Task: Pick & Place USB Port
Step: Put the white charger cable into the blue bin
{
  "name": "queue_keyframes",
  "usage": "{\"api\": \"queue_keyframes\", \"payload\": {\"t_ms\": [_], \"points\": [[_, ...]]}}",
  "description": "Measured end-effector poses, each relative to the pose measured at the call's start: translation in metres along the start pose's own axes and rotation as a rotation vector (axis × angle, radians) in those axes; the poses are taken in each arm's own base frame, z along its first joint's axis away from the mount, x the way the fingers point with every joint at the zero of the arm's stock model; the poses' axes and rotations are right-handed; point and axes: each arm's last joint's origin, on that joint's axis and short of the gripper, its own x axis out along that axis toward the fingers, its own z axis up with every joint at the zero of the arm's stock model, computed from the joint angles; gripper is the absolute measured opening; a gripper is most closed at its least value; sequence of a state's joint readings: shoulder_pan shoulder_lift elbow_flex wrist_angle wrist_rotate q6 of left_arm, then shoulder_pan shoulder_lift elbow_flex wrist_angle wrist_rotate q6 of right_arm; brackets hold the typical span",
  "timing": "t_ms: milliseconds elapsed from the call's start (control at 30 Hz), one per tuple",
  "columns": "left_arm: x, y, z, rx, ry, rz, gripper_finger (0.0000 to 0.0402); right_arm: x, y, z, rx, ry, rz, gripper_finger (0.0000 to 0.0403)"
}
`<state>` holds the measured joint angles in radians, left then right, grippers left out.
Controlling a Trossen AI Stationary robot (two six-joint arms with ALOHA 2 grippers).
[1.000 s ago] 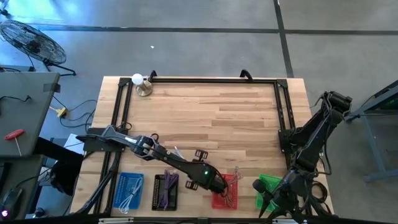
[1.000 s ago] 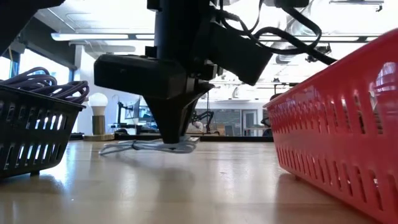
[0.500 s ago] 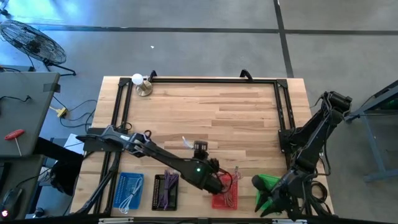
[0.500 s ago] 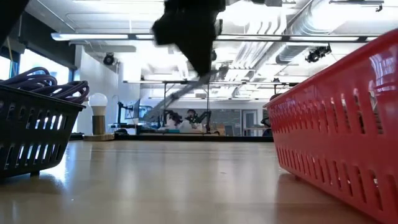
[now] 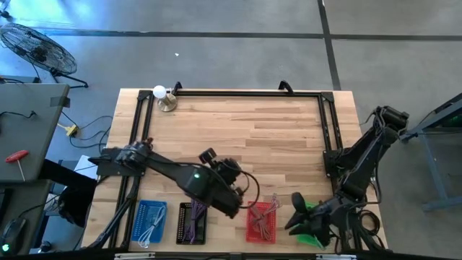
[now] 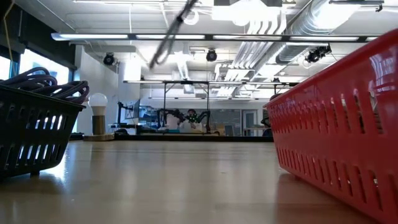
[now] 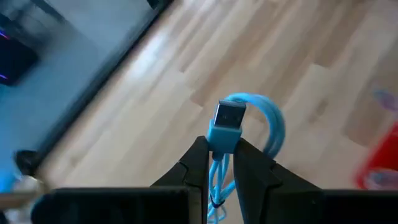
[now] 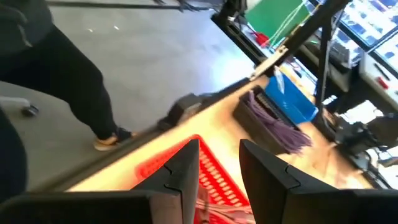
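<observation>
My left gripper (image 7: 221, 163) is raised above the wooden table's near middle (image 5: 231, 173) and is shut on a light blue USB cable (image 7: 273, 127). The cable's metal plug (image 7: 229, 117) sticks out past the fingertips. In the low view only a blurred strand of the cable (image 6: 169, 34) shows near the top. My right gripper (image 8: 217, 168) is open and hovers at the table's near right (image 5: 297, 209), between the red basket (image 5: 261, 222) and the green basket (image 5: 316, 220). My left gripper pinches the cable just behind the plug's blue housing (image 7: 219, 144) between its two fingertips. The plug points away from the fingers, and a loop of cable (image 7: 277, 124) curls beside it. The fingers slant down over the table, and the cable is lifted clear.
Along the near edge stand a blue basket (image 5: 151, 217), a black basket of purple cables (image 5: 193, 220), the red one and the green one. A bulb on a stand (image 5: 162, 94) sits at the far left corner. Black frame rails (image 5: 328, 130) border the table. A person's legs (image 8: 62, 74) stand beyond it.
My left gripper has risen from the tabletop beside the red basket, carrying the cable up out of the low view, and has swung toward the table's far side while turning. My right gripper has moved toward the red basket.
</observation>
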<state>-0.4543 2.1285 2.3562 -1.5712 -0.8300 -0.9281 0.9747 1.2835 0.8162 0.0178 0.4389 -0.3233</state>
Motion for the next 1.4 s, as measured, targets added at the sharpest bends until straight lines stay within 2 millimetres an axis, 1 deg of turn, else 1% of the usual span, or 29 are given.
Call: {"api": "queue_keyframes", "payload": {"t_ms": [133,267,500,600,667,767,867,933,1100,1200,1333,1400], "points": [[-0.016,0.016,0.006,-0.093,0.084,-0.109,0.0043,0.003,-0.007,-0.006,-0.015,0.045,-0.020,0.0106],[-0.027,0.027,0.008,-0.170,0.183,-0.207,0.0043,0.006,-0.012,-0.013,0.024,0.099,-0.029,0.0106],[-0.038,0.033,0.007,-0.236,0.364,-0.351,0.0043,0.008,-0.017,-0.018,0.066,0.137,-0.025,0.0106],[-0.043,0.029,0.002,-0.257,0.514,-0.439,0.0043,0.008,-0.019,-0.019,0.067,0.141,-0.031,0.0106],[-0.046,0.023,-0.007,-0.280,0.664,-0.489,0.0043,0.010,-0.022,-0.020,0.070,0.143,-0.039,0.0106],[-0.053,0.008,-0.027,-0.345,0.864,-0.478,0.0043,0.011,-0.028,-0.022,0.070,0.150,-0.059,0.0106],[-0.066,-0.002,-0.046,-0.430,1.001,-0.410,0.0043,0.013,-0.033,-0.024,0.070,0.161,-0.076,0.0106],[-0.076,-0.008,-0.060,-0.467,1.043,-0.360,0.0043,0.014,-0.037,-0.026,0.064,0.165,-0.076,0.0106],[-0.100,-0.019,-0.095,-0.602,1.007,-0.207,0.0043,0.017,-0.046,-0.028,0.086,0.143,-0.039,0.0106],[-0.111,-0.024,-0.115,-0.670,0.949,-0.138,0.0043,0.018,-0.049,-0.030,0.097,0.135,-0.007,0.0106],[-0.114,-0.028,-0.138,-0.722,0.855,-0.065,0.0043,0.019,-0.052,-0.031,0.109,0.118,0.033,0.0106],[-0.113,-0.029,-0.145,-0.717,0.804,-0.055,0.0043,0.020,-0.052,-0.030,0.114,0.106,0.053,0.0106]]}}
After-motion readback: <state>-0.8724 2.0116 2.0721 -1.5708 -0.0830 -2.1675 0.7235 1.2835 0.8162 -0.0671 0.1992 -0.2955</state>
